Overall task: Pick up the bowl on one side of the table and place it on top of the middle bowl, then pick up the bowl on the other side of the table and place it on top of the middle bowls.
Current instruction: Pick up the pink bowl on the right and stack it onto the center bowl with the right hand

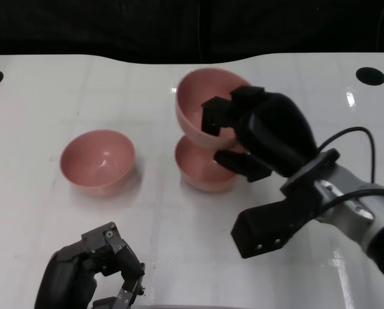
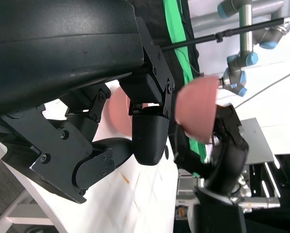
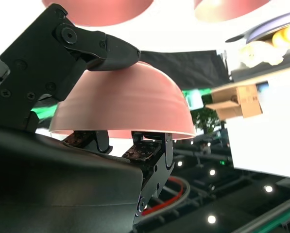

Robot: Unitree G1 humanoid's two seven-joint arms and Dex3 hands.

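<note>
Right hand: the right hand point(image 1: 243, 132) holds the lifted bowl point(image 1: 203, 103) by its rim, black fingers point(image 1: 216, 114) inside the cup and others under the outer wall; the right wrist view shows a finger point(image 3: 106, 51) pressed on the outside of the wall and fingertips point(image 3: 147, 150) under the rim.
Left hand: the left hand point(image 1: 92, 270) hangs low at the near edge of the bench point(image 1: 50, 219), fingers curled in with nothing between them.
Lifted bowl: pink, smooth and glossy, with a rounded wall and a thin rim; nearly upright, so its opening faces up toward the camera; it sits just above the middle bowl point(image 1: 201, 168), and whether the two touch cannot be told.
Middle bowl: same pink, upright on the bench at the centre, its far part hidden behind the lifted bowl and its right side behind the fingers.
Left-side bowl: the left-side bowl point(image 1: 97, 161) is a matching pink one, standing upright and alone on the bench, well apart from the other two, with a soft highlight inside the cup.
Bench: white and glossy, with a dark round hole point(image 1: 370, 76) near its far right corner.
Left wrist view: shows a pink bowl point(image 2: 198, 114) held by the other hand, beyond the left hand's own fingers point(image 2: 149, 133).
</note>
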